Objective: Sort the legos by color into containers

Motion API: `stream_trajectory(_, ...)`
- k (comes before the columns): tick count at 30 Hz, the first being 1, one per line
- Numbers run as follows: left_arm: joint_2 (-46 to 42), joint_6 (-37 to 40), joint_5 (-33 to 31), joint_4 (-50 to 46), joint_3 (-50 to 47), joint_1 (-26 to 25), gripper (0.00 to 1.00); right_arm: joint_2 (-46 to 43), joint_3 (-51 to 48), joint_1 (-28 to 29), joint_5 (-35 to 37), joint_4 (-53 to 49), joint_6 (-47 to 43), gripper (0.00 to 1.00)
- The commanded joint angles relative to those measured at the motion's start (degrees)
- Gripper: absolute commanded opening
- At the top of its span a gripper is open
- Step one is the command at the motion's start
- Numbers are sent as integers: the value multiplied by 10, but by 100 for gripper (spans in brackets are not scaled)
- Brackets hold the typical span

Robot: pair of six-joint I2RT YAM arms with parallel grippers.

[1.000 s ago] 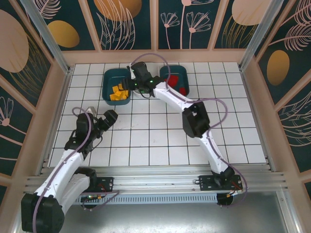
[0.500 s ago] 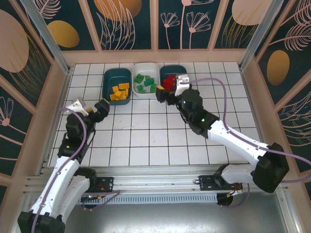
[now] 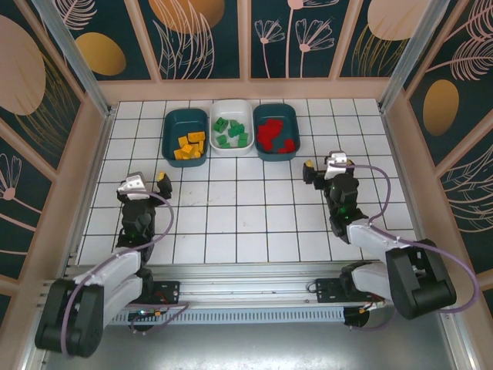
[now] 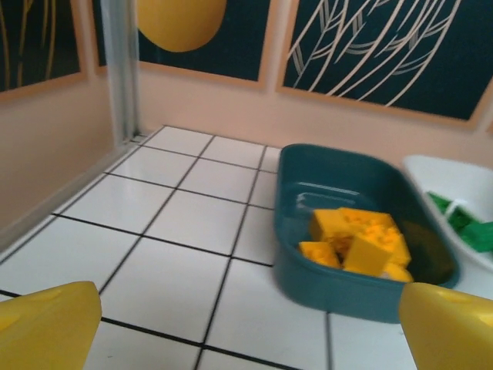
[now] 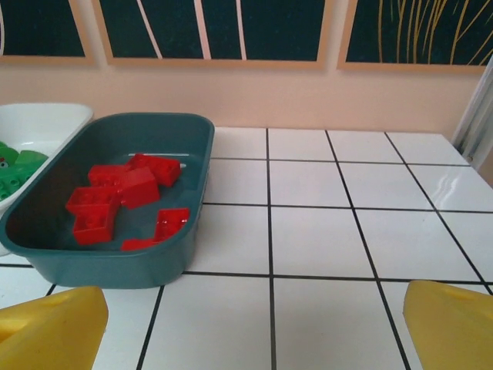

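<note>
White tiled surface [image 3: 254,223] w/ three tubs in a row along the far edge, set side by side, close together. The legos are all inside them, one color per tub:
- left teal tub [image 3: 171,127]: orange-yellow legos [image 3: 189,146], heaped toward its near end
- white tub [image 3: 231,105], middle: green legos [image 3: 231,134], spread loosely
- right teal tub [image 3: 279,109]: red legos [image 3: 274,136], mostly middle & near-right corner

Left pincer [image 3: 148,183] is over the near-left part of the surface, close to the left teal tub, aimed at the far wall. Jaws spread wide, nothing btwn them. In the left wrist view its yellow fingertips [image 4: 46,324] sit at the bottom corners w/ bare tile in the gap. The tub of orange-yellow bricks lies ahead & a bit right, and a corner of the white tub w/ green bricks shows at the right edge.

Right pincer [image 3: 322,165] is over the right side of the surface, near the right teal tub but apart from it, nearer the bases & to its right. Jaws also wide, empty. In the right wrist view its yellow tips are at the bottom corners. The tub of red bricks sits ahead-left, w/ the white tub's end & some green at the far left edge.

Both arms are folded low, close to their bases.
</note>
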Motion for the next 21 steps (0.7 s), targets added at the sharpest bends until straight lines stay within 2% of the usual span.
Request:
stream_trajectory(1, 85, 89, -43, 188, -33, 6, 99, 22, -42, -23, -1, 143, -16, 99)
stream_trajectory(3, 128, 85, -2, 194, -7, 11, 99, 38, -51, -42, -10, 173, -16, 99)
stream_trajectory(6, 198, 100, -2, 206, 37, 14, 99, 52, -38, -66, -32, 180, -25, 99)
stream_trajectory(8, 261, 83, -29, 281, 34, 28, 99, 67, -40, -81, -47, 213, -37, 99)
stream_trajectory(10, 322, 50, -26, 369, 25, 61, 99, 81, -38, -96, -63, 227, -38, 99)
stream_trajectory(12, 285, 39, -14, 237, 58, 64, 99, 88, -35, -111, -74, 242, -18, 99)
stream_trajectory(14, 306, 42, -15, 252, 69, 64, 99, 117, -42, -136, -107, 316, 19, 99)
stream_trajectory(16, 301, 39, -24, 241, 71, 65, 99, 101, -36, -134, -79, 270, 11, 99)
stream_trajectory(18, 297, 37, -22, 234, 71, 65, 99, 46, -16, -135, -53, 141, 23, 99)
stream_trajectory(19, 301, 39, -23, 242, 70, 65, 99, 20, -8, -140, -67, 82, 37, 99)
stream_trajectory(20, 298, 38, -22, 236, 71, 65, 99, 9, -11, -139, -76, 61, 37, 99)
stream_trajectory(21, 299, 39, -23, 237, 71, 65, 99, 13, -27, -139, -83, 83, 29, 99)
